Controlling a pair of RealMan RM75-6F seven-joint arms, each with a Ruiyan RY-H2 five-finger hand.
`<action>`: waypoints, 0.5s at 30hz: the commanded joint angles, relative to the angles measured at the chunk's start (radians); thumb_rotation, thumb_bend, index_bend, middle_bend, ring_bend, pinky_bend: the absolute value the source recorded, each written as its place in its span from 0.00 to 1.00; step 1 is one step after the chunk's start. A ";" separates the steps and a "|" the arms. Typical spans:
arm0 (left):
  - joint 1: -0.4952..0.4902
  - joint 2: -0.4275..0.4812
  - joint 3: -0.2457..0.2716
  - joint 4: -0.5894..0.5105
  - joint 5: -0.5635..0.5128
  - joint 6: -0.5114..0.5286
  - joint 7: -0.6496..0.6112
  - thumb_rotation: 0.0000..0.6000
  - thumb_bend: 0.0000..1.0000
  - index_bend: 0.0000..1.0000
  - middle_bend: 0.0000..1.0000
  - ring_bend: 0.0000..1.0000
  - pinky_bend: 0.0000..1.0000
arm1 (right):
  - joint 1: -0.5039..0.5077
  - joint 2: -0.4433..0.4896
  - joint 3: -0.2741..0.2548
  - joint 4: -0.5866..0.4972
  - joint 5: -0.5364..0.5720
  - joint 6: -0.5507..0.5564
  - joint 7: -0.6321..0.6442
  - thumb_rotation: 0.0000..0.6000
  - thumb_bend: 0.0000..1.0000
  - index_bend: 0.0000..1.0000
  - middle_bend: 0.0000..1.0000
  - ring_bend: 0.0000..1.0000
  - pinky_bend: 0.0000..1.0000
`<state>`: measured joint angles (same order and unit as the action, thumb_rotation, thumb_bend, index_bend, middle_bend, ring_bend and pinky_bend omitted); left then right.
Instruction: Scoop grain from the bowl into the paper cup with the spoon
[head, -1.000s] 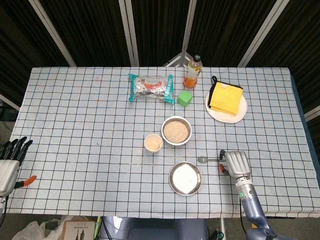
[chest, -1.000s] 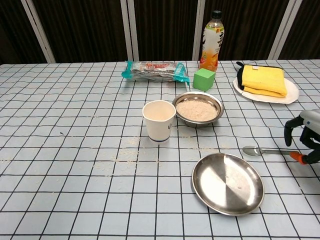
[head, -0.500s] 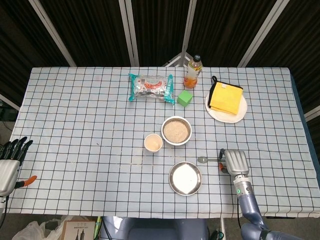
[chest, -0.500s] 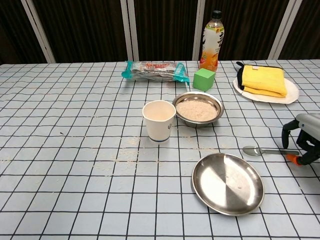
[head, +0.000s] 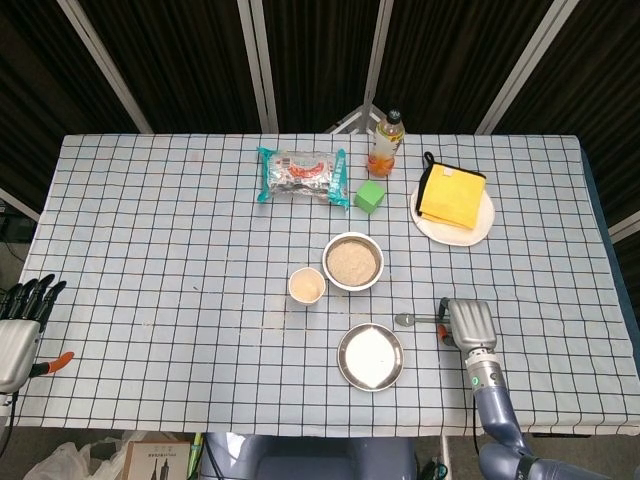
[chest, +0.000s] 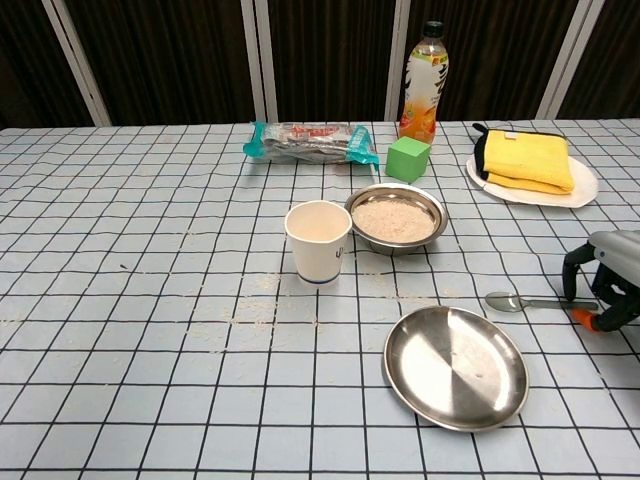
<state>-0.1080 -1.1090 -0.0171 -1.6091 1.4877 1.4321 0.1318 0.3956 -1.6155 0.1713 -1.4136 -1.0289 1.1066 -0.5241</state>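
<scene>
Since 1.0 s ago my right hand (chest: 606, 290) has slid a bit left and lower, closer over the spoon (chest: 530, 301) handle; left hand (head: 20, 325) unchanged.

R hand pose: palm down over the handle end of the spoon, fingers curled downward either side of the handle. Cannot tell whether they actually clamp it or just bracket it. Spoon lies flat on the table, bowl end pointing left, toward the empty steel plate (chest: 456, 367).

L hand: parked off the left table edge, fingers straight, slightly apart, holding nothing.

Task items: bowl (chest: 396, 218) of grain near table centre; paper cup (chest: 318, 240) upright, touching or just beside the bowl's left rim, can't separate. Loose grains scattered on the cloth near the cup.

Surface/room: table (head: 150, 250) w/ white cloth, dark grid. Dark panels w/ pale frames behind.

Counts: 1 spoon, 1 bowl, 1 cup, 1 steel plate, 1 bottle (chest: 424, 84) w/ orange drink, 1 green cube (chest: 409, 158), 1 snack packet (chest: 308, 141), 1 yellow cloth (chest: 526, 160) folded on 1 white plate (chest: 580, 190).
</scene>
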 joint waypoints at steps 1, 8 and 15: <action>0.000 0.000 0.000 0.000 0.000 0.000 0.000 1.00 0.00 0.00 0.00 0.00 0.00 | 0.003 -0.003 -0.001 0.002 0.003 0.000 -0.002 1.00 0.44 0.53 0.92 0.98 1.00; 0.000 0.000 0.000 -0.001 -0.002 -0.002 0.001 1.00 0.00 0.00 0.00 0.00 0.00 | 0.010 -0.007 -0.004 0.004 0.010 0.005 -0.007 1.00 0.44 0.53 0.92 0.98 1.00; -0.001 0.001 0.001 -0.002 -0.004 -0.004 0.002 1.00 0.00 0.00 0.00 0.00 0.00 | 0.013 -0.011 -0.006 0.013 0.025 0.006 -0.009 1.00 0.47 0.53 0.92 0.98 1.00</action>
<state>-0.1091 -1.1081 -0.0162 -1.6113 1.4841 1.4280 0.1333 0.4087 -1.6265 0.1658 -1.4012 -1.0046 1.1128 -0.5342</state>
